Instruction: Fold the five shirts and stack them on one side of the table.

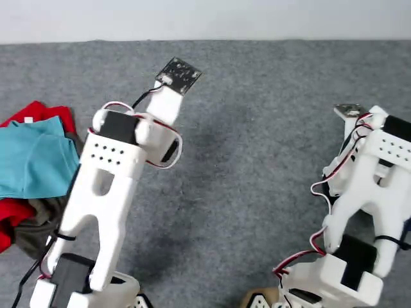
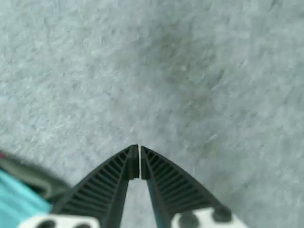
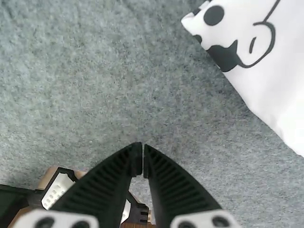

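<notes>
Both pairs meet at the tips: left fingers (image 2: 109, 187) over the grey bench (image 1: 257, 128) near heaped shirts (image 1: 32, 160), right fingers (image 3: 175, 190) near a white printed shirt (image 3: 266, 71).

Table (image 1: 257, 128): covered in grey carpet and backed by a pale wall (image 1: 205, 19) along the far edge.

Pile of clothes, at the left edge of the table:
- A teal shirt (image 1: 32, 157) lay crumpled on top.
- A red shirt (image 1: 42, 112) showed beyond and below the teal one.
- A dark garment (image 1: 32, 234) sat at the near side, partly behind an arm.

Left arm (image 1: 106, 173): white, stood just beside the pile. It stretched from the near edge toward mid-table and was tipped with a small dark circuit board (image 1: 178, 74).

Right arm (image 1: 372, 179): white, was folded upright at the right edge, well apart from the clothes.

Wires (image 1: 324, 183): red and white, looped along both arms.
</notes>
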You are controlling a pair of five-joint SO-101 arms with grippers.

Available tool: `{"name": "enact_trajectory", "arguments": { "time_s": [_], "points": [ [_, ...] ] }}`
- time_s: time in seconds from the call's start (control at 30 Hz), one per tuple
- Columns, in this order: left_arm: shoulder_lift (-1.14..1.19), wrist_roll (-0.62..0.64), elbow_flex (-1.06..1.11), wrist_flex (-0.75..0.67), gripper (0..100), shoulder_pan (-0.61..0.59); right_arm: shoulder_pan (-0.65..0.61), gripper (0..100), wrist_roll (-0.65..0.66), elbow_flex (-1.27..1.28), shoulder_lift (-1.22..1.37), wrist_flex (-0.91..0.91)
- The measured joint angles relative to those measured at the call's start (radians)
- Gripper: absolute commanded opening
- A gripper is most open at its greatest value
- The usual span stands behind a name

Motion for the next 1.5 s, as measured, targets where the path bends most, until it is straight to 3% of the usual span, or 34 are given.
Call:
{"name": "enact_trajectory", "arguments": {
  "time_s": [0.13,0.37,0.53,0.67,1.23,1.5],
  "points": [
    [0.0,-0.081,0.0,0.094,17,-0.137,0.0,1.0,0.0,0.0,0.0,0.0],
    [0.0,-0.273,0.002,0.186,22,-0.433,0.0,1.0,0.0,0.0,0.0,0.0],
    [0.0,-0.422,0.097,0.175,24,-0.586,0.0,1.0,0.0,0.0,0.0,0.0],
    [0.0,-0.486,0.233,0.037,24,-0.674,0.0,1.0,0.0,0.0,0.0,0.0],
    [0.0,-0.509,0.531,-0.407,23,-0.698,0.0,1.0,0.0,0.0,0.0,0.0],
    [0.0,-0.502,0.598,-0.534,9,-0.698,0.0,1.0,0.0,0.0,0.0,0.0]
  ]
}}
